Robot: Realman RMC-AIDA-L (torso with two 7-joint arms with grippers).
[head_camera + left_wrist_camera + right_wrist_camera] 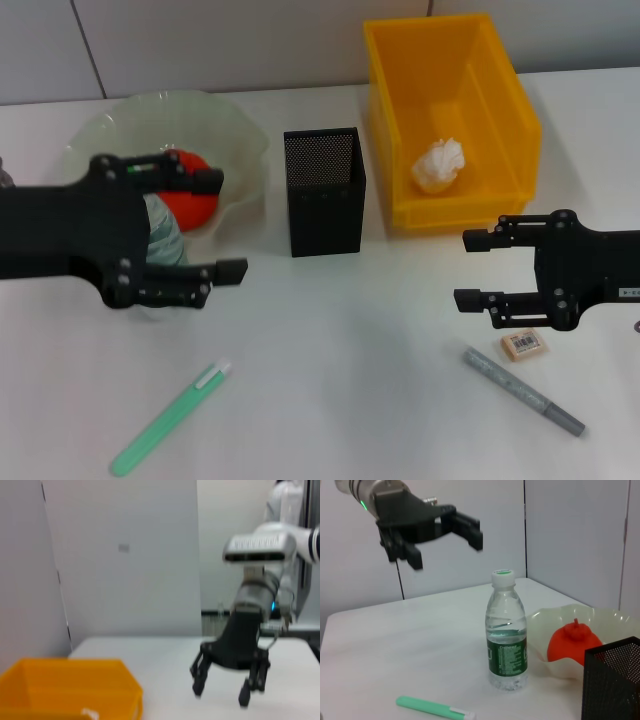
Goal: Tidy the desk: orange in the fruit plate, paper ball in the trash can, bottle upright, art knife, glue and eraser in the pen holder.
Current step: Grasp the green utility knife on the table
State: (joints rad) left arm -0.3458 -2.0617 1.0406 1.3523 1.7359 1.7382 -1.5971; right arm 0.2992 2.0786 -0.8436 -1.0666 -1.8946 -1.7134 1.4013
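Note:
The bottle [506,635] stands upright on the table beside the fruit plate [240,135]; my left gripper [228,225] hangs open above it, apart from it [445,547]. From the head view only part of the bottle [165,235] shows under the arm. The orange [190,205] lies in the plate. A paper ball [440,165] sits in the yellow bin [500,95]. My right gripper [466,270] is open and holds nothing, just left of the eraser [523,345]. A grey pen-shaped tool [523,390] and a green stick [170,418] lie on the table.
The black mesh pen holder [325,190] stands between plate and bin. Seen from the left wrist, the right gripper [220,695] hovers over the white table beyond the bin [70,685]. White walls close the far side.

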